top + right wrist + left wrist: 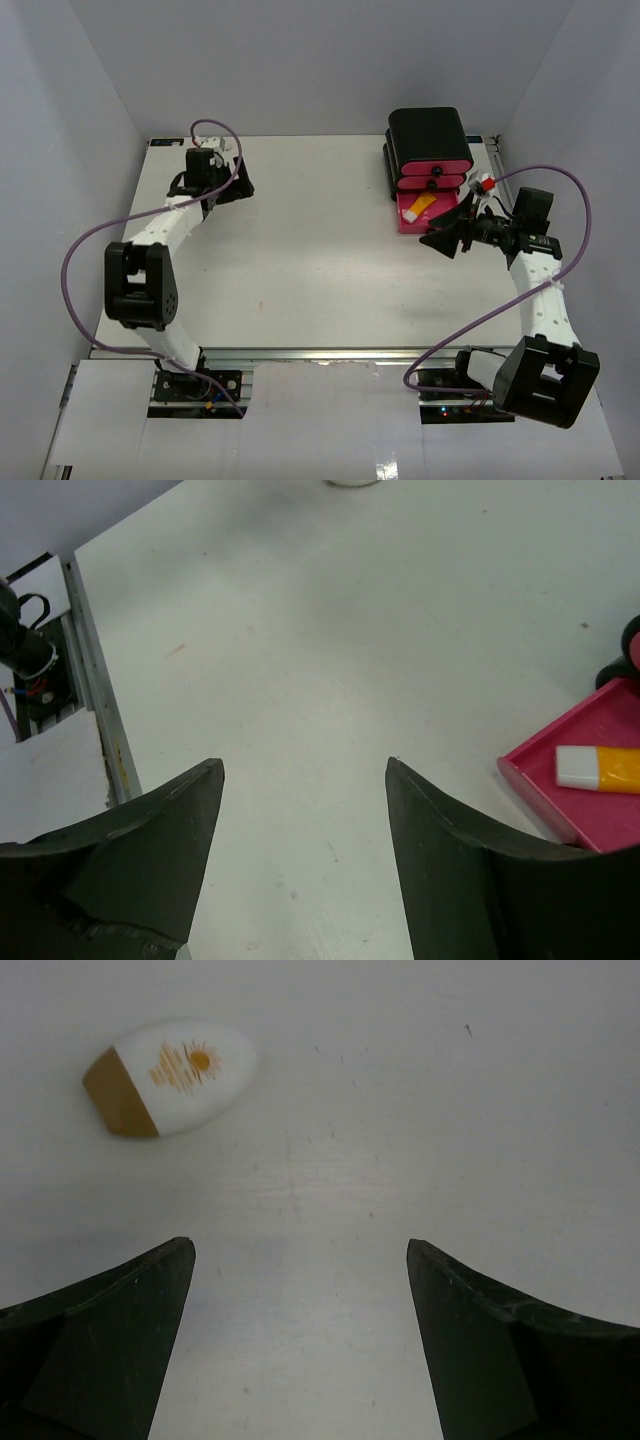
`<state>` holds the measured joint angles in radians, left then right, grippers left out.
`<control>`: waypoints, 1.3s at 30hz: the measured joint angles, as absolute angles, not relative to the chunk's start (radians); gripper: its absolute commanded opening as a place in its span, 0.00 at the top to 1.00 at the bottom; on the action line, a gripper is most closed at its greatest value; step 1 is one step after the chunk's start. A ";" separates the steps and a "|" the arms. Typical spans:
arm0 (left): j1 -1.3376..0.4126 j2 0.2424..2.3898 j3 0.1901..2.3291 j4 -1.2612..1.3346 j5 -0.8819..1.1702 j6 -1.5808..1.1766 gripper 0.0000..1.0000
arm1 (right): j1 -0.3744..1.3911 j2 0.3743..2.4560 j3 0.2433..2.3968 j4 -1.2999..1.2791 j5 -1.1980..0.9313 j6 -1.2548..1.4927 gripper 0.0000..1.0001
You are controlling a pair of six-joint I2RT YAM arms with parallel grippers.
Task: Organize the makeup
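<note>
Middle of counter [320, 270] bare: wide passage between both arms. Far right corner blocked by black box with pink drawers [430, 140]. Lowest drawer [600, 815] stands open toward centre, orange tube [600, 768] lying inside. Right pincer [305, 820] near drawer's front edge, jaws apart, bare counter ahead. Far left, left pincer [300, 1290] jaws wide over counter. White oval piece [170, 1078] ahead and left of gap, not between jaws. White walls [60, 150] close left, back and right sides.

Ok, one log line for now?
left hand open, white oval piece ahead | right hand open, empty | orange tube in pink drawer
</note>
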<state>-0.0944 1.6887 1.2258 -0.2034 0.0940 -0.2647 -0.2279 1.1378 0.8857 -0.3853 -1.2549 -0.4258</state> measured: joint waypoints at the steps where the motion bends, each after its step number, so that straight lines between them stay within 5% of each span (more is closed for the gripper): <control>1: -0.095 1.729 1.270 -0.205 0.086 -0.232 0.02 | -0.228 1.126 0.872 -0.393 -1.262 -0.433 0.28; 16: -0.093 2.051 1.505 -0.172 0.052 0.401 0.02 | -0.236 1.094 0.852 -0.409 -1.264 -0.448 0.28; 27: -0.080 2.232 1.673 -0.216 0.090 0.498 0.02 | -0.260 1.115 0.835 -0.394 -1.252 -0.438 0.28; 39: -0.037 2.227 1.629 -0.168 0.150 0.481 0.02 | -0.269 1.115 0.833 -0.386 -1.252 -0.422 0.28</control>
<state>-0.0366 2.2270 1.6293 -0.1679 0.1499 0.4815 -0.2691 1.1153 0.8330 -0.3858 -1.2521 -0.4222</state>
